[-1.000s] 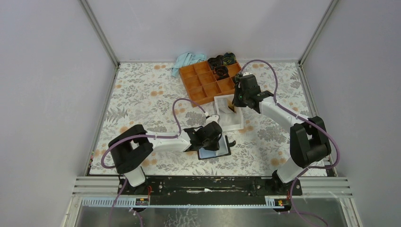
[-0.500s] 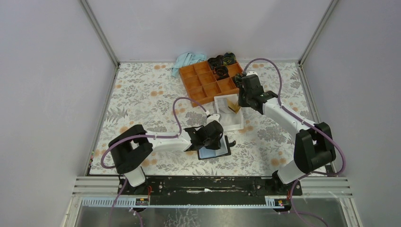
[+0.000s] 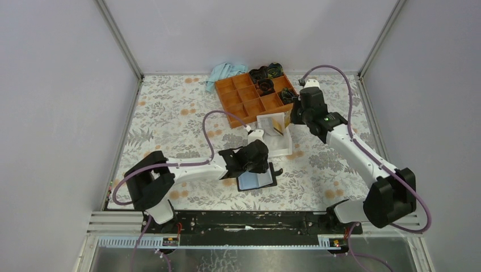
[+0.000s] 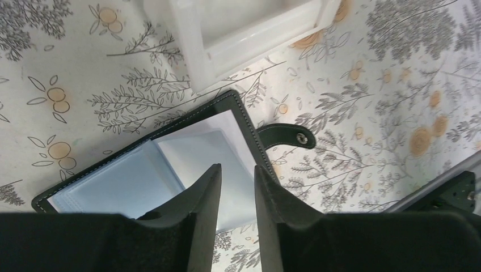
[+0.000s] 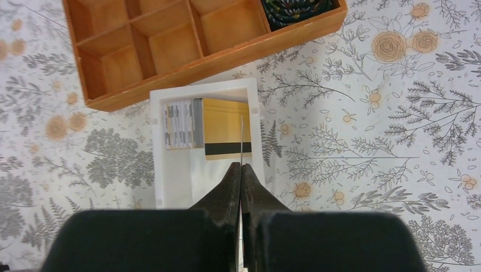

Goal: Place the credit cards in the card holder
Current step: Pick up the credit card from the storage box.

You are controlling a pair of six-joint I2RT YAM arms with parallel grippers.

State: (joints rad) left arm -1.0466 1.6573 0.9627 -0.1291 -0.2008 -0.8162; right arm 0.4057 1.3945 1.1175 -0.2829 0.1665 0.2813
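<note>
Right wrist, right gripper (image 5: pixel 241 168) clamps credit card (image 5: pixel 241 140) over white box (image 5: pixel 199 90) beside orange tray (image 5: pixel 211 59), left gripper (image 4: pixel 237 171) parted

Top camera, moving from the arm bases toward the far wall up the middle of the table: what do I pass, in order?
Card holder, lying open → white box → orange tray.

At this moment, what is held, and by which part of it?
The right fingers pinch one credit card, seen edge-on, by its near edge. The left fingers hold nothing.
</note>
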